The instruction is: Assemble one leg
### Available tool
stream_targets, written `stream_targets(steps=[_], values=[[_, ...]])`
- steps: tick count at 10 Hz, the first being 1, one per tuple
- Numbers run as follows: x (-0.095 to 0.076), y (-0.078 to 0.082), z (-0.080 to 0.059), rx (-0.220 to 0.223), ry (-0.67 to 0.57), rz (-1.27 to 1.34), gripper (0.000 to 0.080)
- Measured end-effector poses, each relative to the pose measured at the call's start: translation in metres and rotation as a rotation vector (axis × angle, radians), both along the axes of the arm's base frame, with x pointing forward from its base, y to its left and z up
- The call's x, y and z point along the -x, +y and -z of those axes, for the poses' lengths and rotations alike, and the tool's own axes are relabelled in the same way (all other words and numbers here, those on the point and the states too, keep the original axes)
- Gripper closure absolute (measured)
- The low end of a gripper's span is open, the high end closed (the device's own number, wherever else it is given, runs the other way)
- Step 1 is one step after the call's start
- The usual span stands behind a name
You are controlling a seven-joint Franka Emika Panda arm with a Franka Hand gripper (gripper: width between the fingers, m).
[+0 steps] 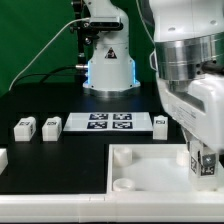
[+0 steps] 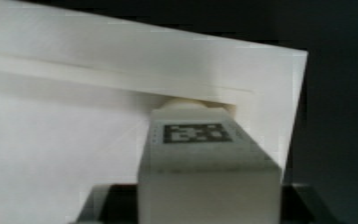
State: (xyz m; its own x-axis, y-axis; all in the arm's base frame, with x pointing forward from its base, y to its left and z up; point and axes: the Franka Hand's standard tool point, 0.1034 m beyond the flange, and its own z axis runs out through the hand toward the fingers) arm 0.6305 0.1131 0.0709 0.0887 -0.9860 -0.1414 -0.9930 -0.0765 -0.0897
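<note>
My gripper (image 1: 203,163) is shut on a leg (image 1: 204,160), a small white block with a black-and-white tag. I hold it upright over the right end of the large flat white board (image 1: 150,165). In the wrist view the leg (image 2: 202,165) runs out from between my dark fingers (image 2: 115,205), tag facing the camera. Its far end meets a round corner socket (image 2: 197,101) of the board (image 2: 69,110). I cannot tell whether it is seated. Three more legs lie on the black table: two at the exterior view's left (image 1: 24,127) (image 1: 52,124) and one beside the marker board (image 1: 161,121).
The marker board (image 1: 107,122) lies behind the large board. The robot base (image 1: 108,60) stands at the back with a cable beside it. A white part (image 1: 2,157) shows at the exterior view's left edge. Another round socket (image 1: 122,155) sits at the board's left corner.
</note>
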Motion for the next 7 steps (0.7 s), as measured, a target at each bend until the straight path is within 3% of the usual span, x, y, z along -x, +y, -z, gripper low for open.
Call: stream_targets(steps=[3, 5, 6, 7], values=[[0.0, 0.0004, -0.0002, -0.049, 0.052, 0.332, 0.0505], [-0.0004, -0.0013, -0.0007, -0.048, 0.061, 0.419, 0.0505], [0.0005, -0.0015, 0.0002, -0.048, 0.066, 0.44, 0.0436], [0.001, -0.0004, 0.0008, -0.047, 0.066, 0.434, 0.0436]])
